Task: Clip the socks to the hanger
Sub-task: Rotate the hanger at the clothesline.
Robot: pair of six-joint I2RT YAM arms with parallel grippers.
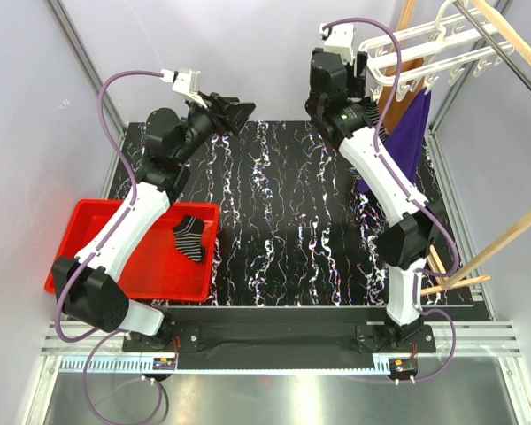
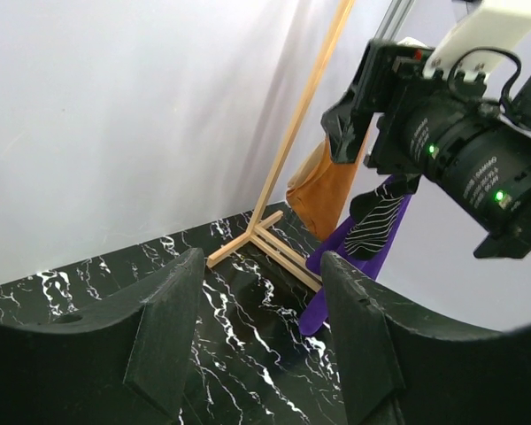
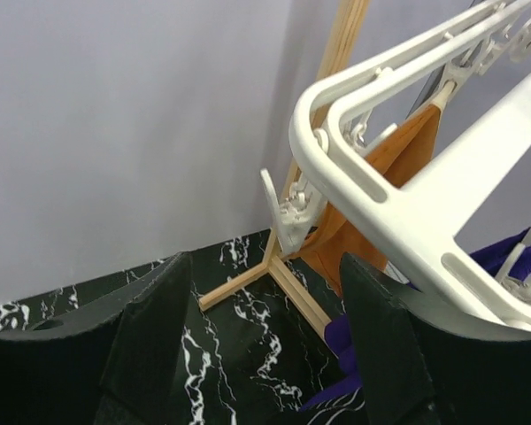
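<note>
One black, white-striped sock [image 1: 192, 237] lies in the red bin [image 1: 159, 276] at the left. A second striped sock [image 2: 376, 221] hangs in front of the purple cloth, just below my right gripper; its top is hidden behind that gripper, so I cannot tell what holds it. A bit of it shows at the bottom of the right wrist view [image 3: 329, 413]. The white hanger [image 1: 425, 40] hangs at the back right, and its frame [image 3: 407, 212] and a clip [image 3: 288, 217] are close above my right gripper [image 3: 264, 266], which is open and empty. My left gripper [image 1: 239, 113] is raised over the back of the table, open and empty [image 2: 261, 266].
A wooden rack [image 1: 504, 239] stands along the right side, with its foot on the table [image 2: 265, 239]. A purple cloth [image 1: 407, 133] and an orange cloth [image 2: 323, 190] hang from the white hanger. The table is black marble pattern [image 1: 283, 221]. Grey walls close in the back and sides.
</note>
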